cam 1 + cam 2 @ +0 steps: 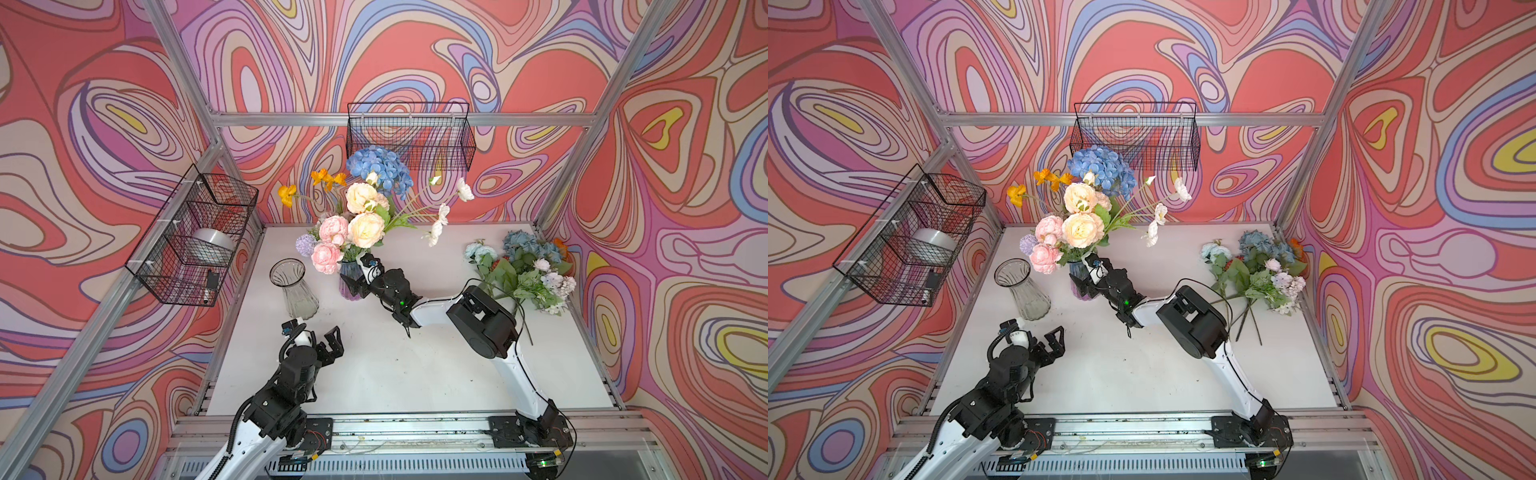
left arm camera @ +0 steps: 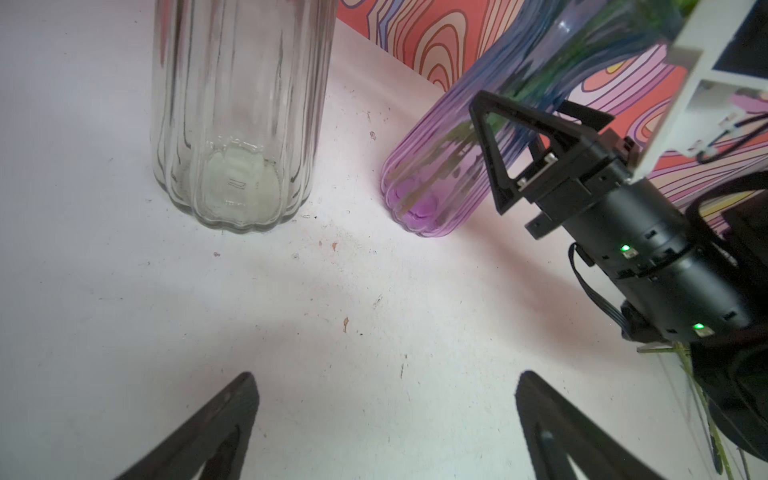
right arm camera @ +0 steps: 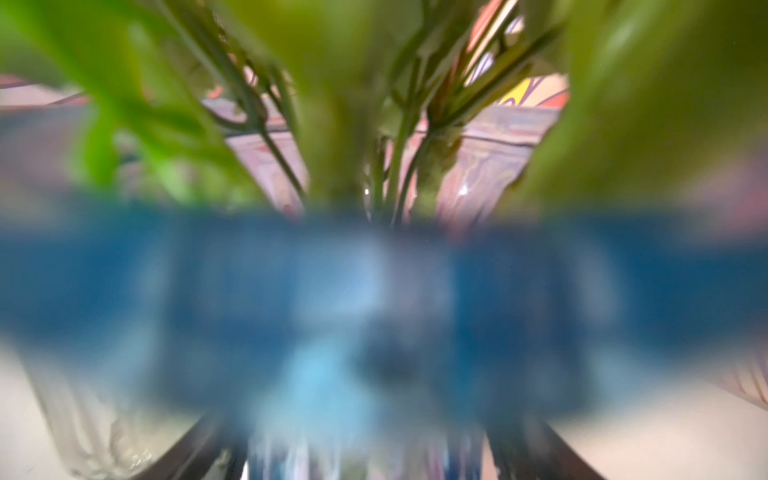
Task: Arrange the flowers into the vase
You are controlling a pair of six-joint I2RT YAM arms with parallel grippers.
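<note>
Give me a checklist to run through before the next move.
1. Left claw open and empty: ok.
2. Right claw with one jaw on each side of the tinted vase: ok.
3. Right claw's grip on that vase firm: cannot tell.
4. Clear vase upright and empty: ok.
5. Loose flowers lying on the table, ready to pick: ok.

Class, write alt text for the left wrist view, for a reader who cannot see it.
An empty clear ribbed vase stands on a white table beside a purple-and-blue vase holding green stems, which the right tool straddles with its fingers. The left tool is open, holding nothing.
</note>
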